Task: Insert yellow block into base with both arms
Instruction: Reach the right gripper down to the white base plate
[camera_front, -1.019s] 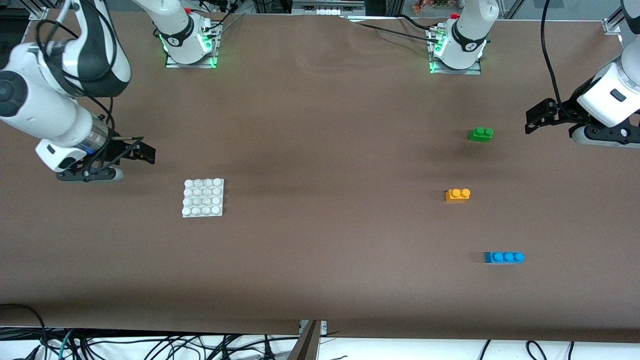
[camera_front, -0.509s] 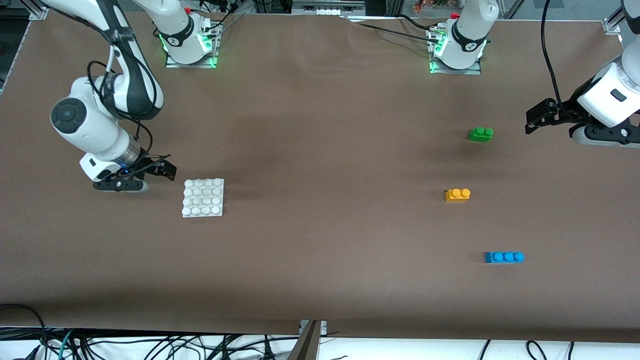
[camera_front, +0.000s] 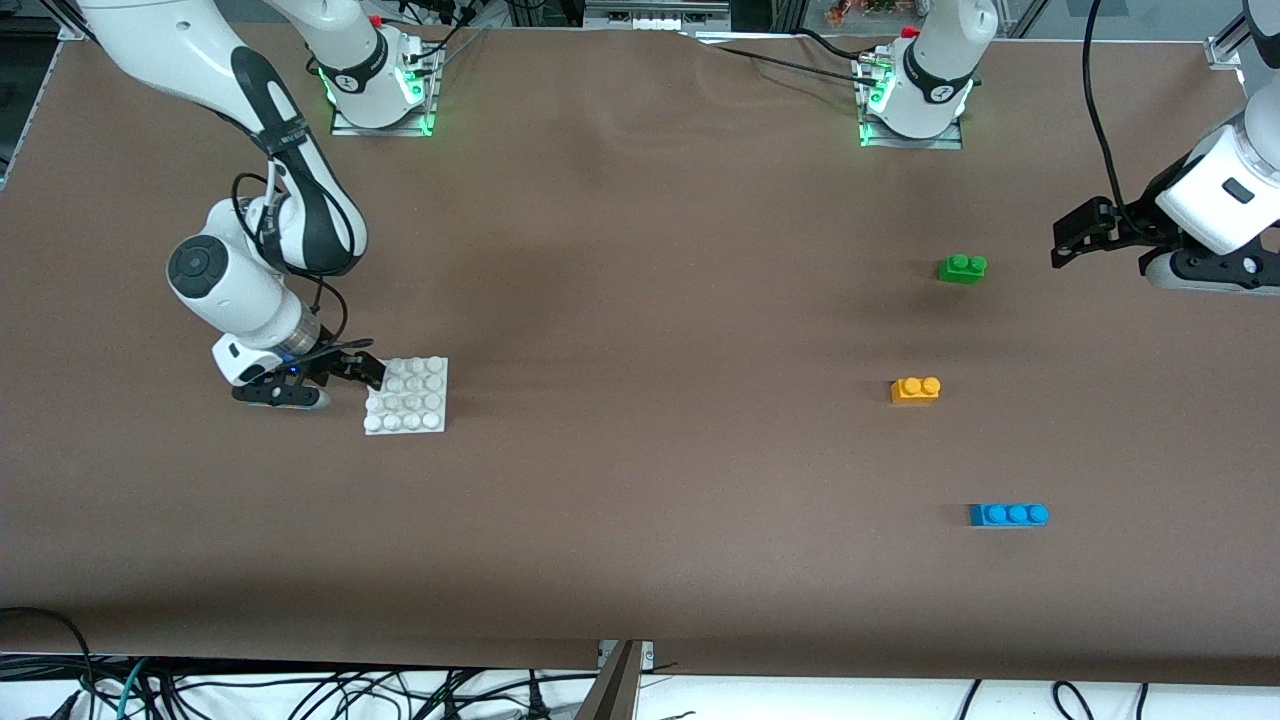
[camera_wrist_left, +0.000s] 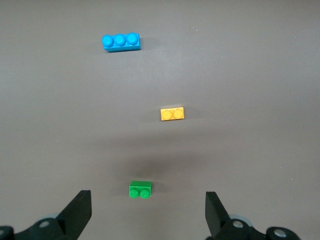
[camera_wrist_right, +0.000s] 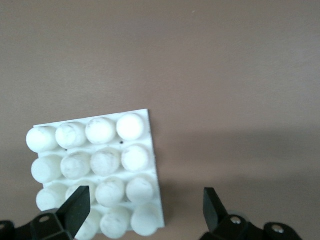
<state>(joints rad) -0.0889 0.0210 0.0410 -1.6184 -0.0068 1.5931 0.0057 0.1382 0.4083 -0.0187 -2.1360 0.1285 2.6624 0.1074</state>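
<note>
The yellow block (camera_front: 915, 389) lies on the brown table toward the left arm's end; it also shows in the left wrist view (camera_wrist_left: 172, 114). The white base (camera_front: 407, 395) lies toward the right arm's end. My right gripper (camera_front: 365, 372) is open and empty, low over the base's corner toward the right arm's end. In the right wrist view the base (camera_wrist_right: 95, 150) lies partly between the spread jaws of the right gripper (camera_wrist_right: 145, 210). My left gripper (camera_front: 1066, 240) is open and empty at the left arm's end of the table, waiting; its own view shows it (camera_wrist_left: 148, 210).
A green two-stud brick (camera_front: 962, 268) lies farther from the front camera than the yellow block, and a blue three-stud brick (camera_front: 1008, 514) lies nearer. Both show in the left wrist view, green (camera_wrist_left: 140, 189) and blue (camera_wrist_left: 121, 41). Cables hang along the table's front edge.
My right arm has swung in from its end of the table and lowered, bringing its open gripper to the base's corner. The left arm and all bricks have not moved.
</note>
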